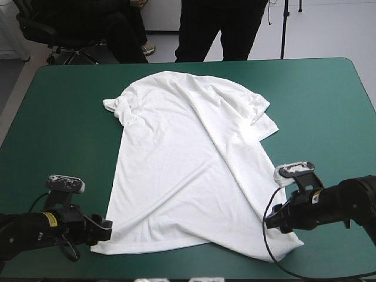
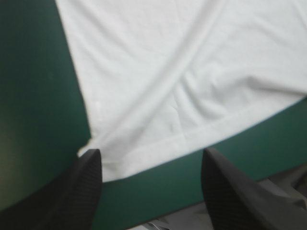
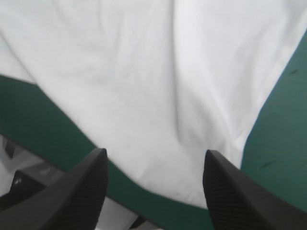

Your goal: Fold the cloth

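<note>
High view: hem corners of the spread T-shirt [image 1: 194, 164] are faced by left gripper [image 1: 104, 228] and right gripper [image 1: 271, 222], both open, empty; pinching seems needed next.

Bright, even light; faint shadows

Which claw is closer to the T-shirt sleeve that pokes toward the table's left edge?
Left. The left gripper sits open at the T-shirt's hem, on that sleeve's side; the right gripper is at the hem's other end, farther off.
</note>
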